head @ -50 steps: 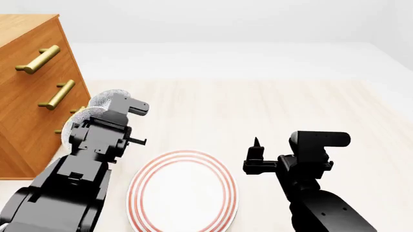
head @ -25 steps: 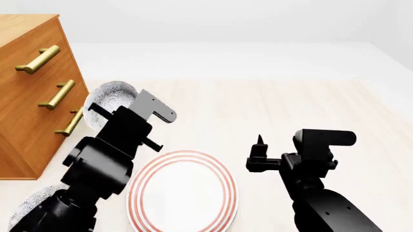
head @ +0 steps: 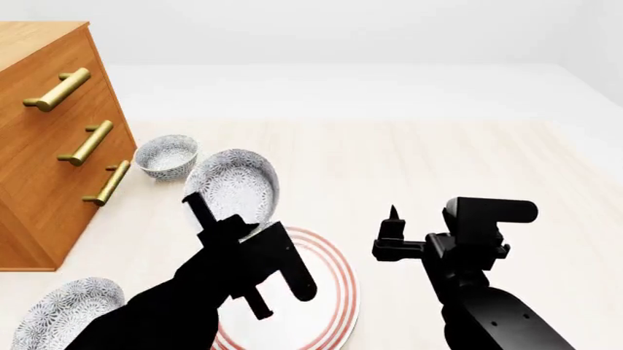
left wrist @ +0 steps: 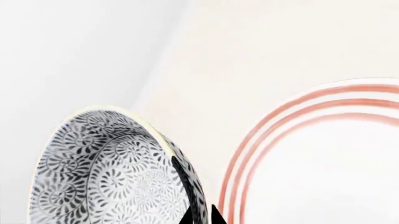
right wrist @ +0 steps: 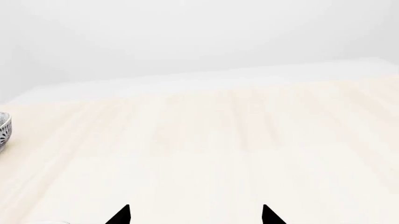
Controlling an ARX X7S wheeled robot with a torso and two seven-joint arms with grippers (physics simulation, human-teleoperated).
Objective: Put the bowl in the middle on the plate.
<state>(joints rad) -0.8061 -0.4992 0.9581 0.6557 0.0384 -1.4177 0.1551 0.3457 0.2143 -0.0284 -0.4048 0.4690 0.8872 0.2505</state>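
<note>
A wooden dresser (head: pixel 44 138) with brass handles stands at the left of the surface (head: pixel 438 160); one patterned bowl (head: pixel 166 156) sits near it, another (head: pixel 68 321) nearer the robot. The left pincer (head: pixel 222 219) is clamped on the middle bowl (head: pixel 233 186), tilted above the plate's (head: pixel 326 292) far rim; half a second ago it was lower and farther left. The right pincer (right wrist: pixel 194 215) stands apart, idle.

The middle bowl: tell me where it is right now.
In the head view the bowl is tilted in the left tool, above the plate's far left rim, near the other bowl.
</note>
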